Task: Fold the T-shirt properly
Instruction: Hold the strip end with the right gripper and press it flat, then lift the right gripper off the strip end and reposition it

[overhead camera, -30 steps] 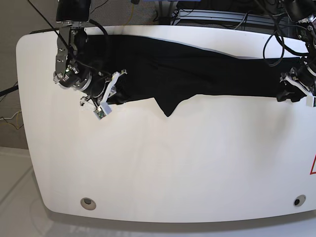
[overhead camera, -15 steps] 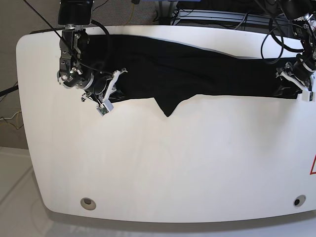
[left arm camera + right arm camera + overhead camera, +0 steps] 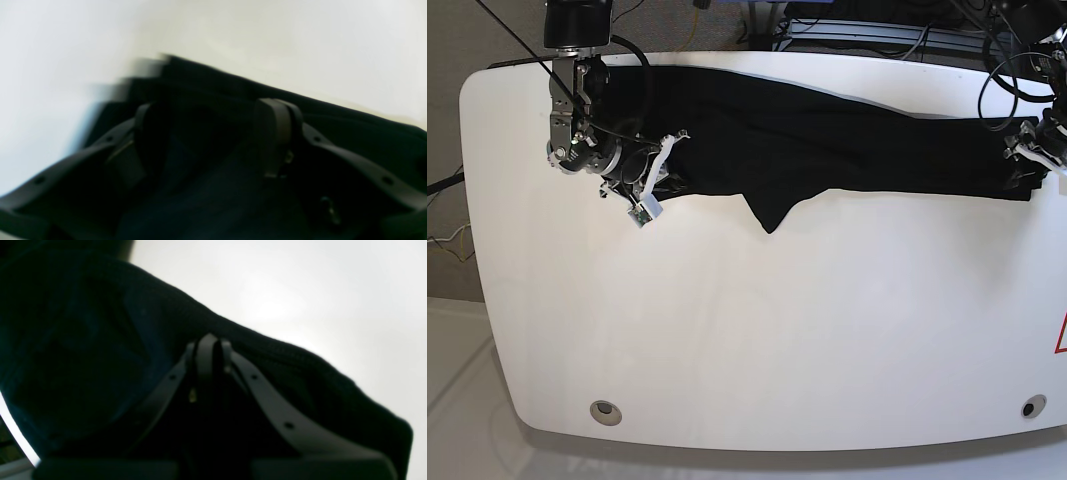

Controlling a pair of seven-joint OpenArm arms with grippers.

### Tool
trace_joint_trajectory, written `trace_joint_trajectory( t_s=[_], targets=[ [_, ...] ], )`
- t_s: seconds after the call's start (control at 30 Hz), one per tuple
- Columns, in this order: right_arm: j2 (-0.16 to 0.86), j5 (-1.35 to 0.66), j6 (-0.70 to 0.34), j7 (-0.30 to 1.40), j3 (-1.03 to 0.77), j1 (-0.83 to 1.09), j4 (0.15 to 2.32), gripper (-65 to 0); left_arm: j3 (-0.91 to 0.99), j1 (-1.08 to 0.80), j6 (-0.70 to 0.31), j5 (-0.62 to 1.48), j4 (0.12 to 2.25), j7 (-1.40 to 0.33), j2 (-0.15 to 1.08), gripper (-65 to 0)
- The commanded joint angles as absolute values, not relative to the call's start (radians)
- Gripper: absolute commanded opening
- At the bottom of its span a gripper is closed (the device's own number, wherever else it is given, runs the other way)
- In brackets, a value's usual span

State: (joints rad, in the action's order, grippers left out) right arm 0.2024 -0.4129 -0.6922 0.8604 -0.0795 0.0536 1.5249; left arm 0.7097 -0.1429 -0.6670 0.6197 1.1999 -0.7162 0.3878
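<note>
A robotics lab or test bench: a white table [image 3: 757,330] with rounded corners, round ports [image 3: 606,411] near its front corners, cables [image 3: 1002,75] looping over its far right edge, metal rails [image 3: 867,38] behind its far edge, and grey carpet beyond.

The T-shirt [image 3: 827,150] lies stretched across the table [image 3: 777,330] — an arm apparently at each end.

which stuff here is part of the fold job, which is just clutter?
In the job:
- T-shirt, black, stretched along the table's far edge
- right hand, shut on the shirt's edge
- left hand, jaws apart, cloth between them

Just there:
- white table
- black cables at the far side
- two round inserts near the front edge
</note>
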Motion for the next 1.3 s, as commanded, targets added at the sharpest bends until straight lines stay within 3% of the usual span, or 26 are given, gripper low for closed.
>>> trace_joint_trajectory(
  t_s=[0.0,0.43,0.7,1.27],
  targets=[
    [0.205,-0.421,-0.698,0.860,-0.073,0.044,1.532,-62.6,0.709,-0.131,-0.667,0.618,1.208,-0.696,0.413,-28.1],
    [0.177,-0.382,-0.698,0.838,-0.066,0.050,1.690,-62.7,0.684,-0.109,-0.673,0.589,1.252,-0.686,0.411,-28.2],
    [0.244,-0.366,-0.698,0.853,-0.173,0.045,1.818,-60.0,0.681,-0.047,-0.683,0.562,1.251,-0.693,0.401,-28.0],
    [0.227,-0.368,-0.698,0.944,-0.286,0.218,2.028,-61.7,0.721,-0.083,-0.698,0.584,1.281,-0.726,0.426,-27.0]
  ],
)
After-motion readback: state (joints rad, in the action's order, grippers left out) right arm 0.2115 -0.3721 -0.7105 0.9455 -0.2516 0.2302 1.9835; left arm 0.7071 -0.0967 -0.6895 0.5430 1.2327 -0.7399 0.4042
